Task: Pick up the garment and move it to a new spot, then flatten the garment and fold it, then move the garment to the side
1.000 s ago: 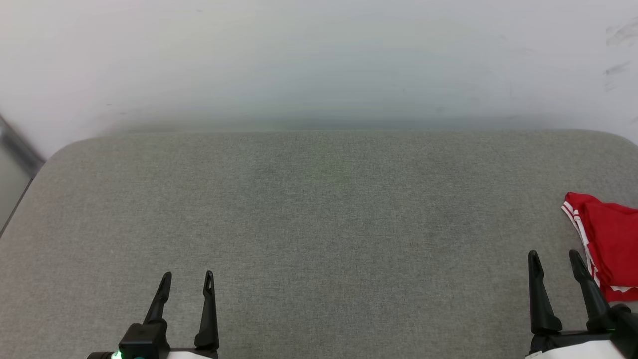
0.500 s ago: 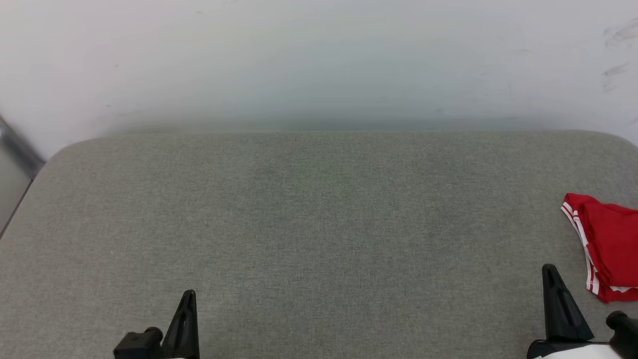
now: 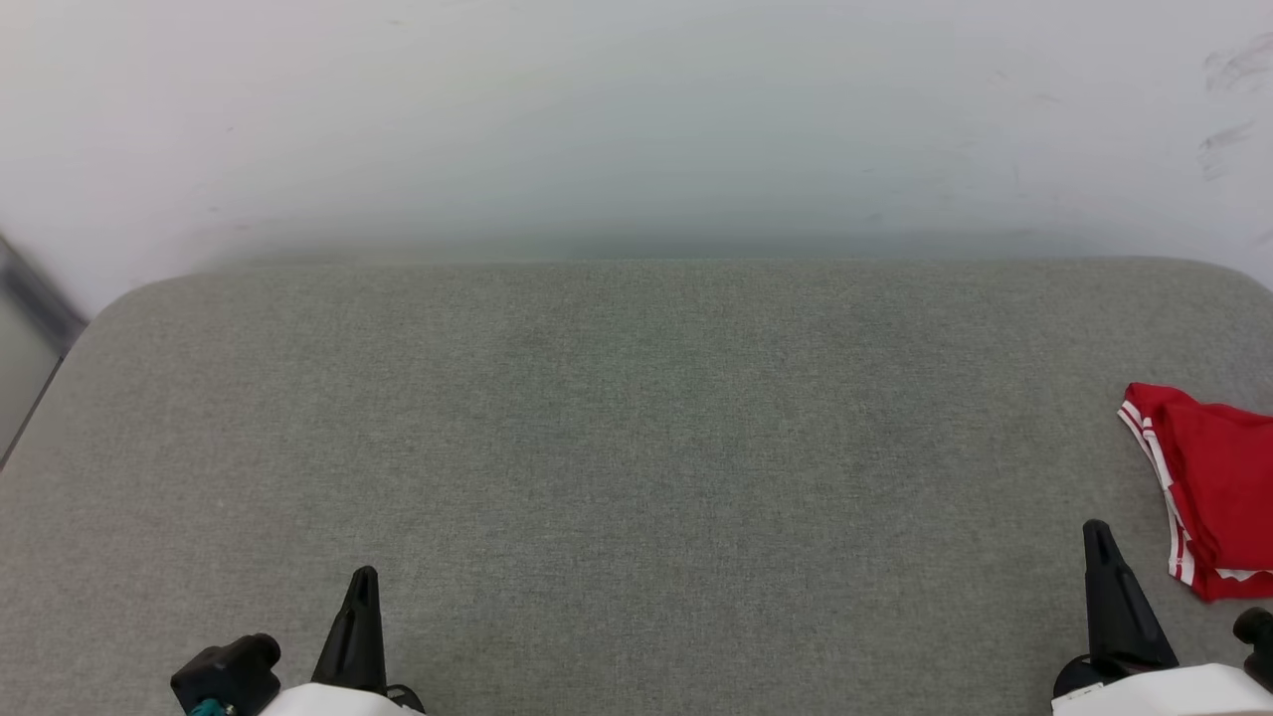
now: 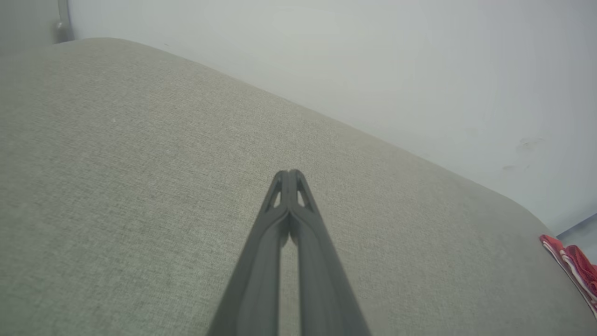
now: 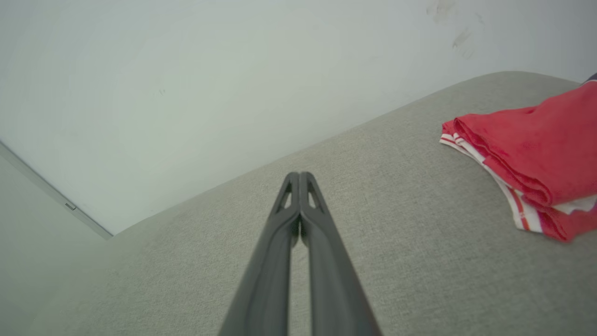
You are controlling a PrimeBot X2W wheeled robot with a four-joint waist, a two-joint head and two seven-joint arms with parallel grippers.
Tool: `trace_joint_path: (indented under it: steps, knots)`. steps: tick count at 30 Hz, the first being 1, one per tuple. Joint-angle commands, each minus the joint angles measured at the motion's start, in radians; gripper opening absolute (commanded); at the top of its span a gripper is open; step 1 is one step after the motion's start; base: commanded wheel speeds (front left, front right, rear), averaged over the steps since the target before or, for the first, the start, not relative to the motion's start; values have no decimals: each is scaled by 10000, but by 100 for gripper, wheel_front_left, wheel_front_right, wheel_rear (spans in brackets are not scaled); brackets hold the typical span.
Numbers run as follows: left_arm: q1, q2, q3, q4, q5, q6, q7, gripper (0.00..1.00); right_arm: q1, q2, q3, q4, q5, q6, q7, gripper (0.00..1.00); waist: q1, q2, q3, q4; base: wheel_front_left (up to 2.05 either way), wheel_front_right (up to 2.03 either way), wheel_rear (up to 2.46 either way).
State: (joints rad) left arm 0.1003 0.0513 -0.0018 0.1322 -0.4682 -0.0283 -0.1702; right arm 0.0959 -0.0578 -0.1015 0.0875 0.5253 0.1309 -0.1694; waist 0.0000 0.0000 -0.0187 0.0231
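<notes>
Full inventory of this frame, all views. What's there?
garment: one, red with white stripe trim, folded in a bundle at the right edge of the padded surface, partly cut off by the head view's edge
padded surface: one, grey fabric, rounded corners, spans the work area
wall: one, pale, behind the surface
scuff marks: a few, dark, on the wall at upper right
strip: one, grey, slanting at the far left edge; too blurred to identify
left gripper: one, dark fingers, shut, lower left, holding nothing
right gripper: one, dark fingers, shut, lower right, beside the garment but apart from it
</notes>
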Motion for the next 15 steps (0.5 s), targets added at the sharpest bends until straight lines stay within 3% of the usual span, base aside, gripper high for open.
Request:
trace_joint_path:
  steps: [1,15]
  knots:
    - [-286,42,45,-100,-334,-75,52,0,-309,-10,-8,-84,328,-1,66,0,0,0,2,-2,0,0,0]
    - [-662,61,243,137,-2574,-266,583,0,-677,-5,-18,241,2443,-1,607,0,0,0,31,-32,0,0,0]
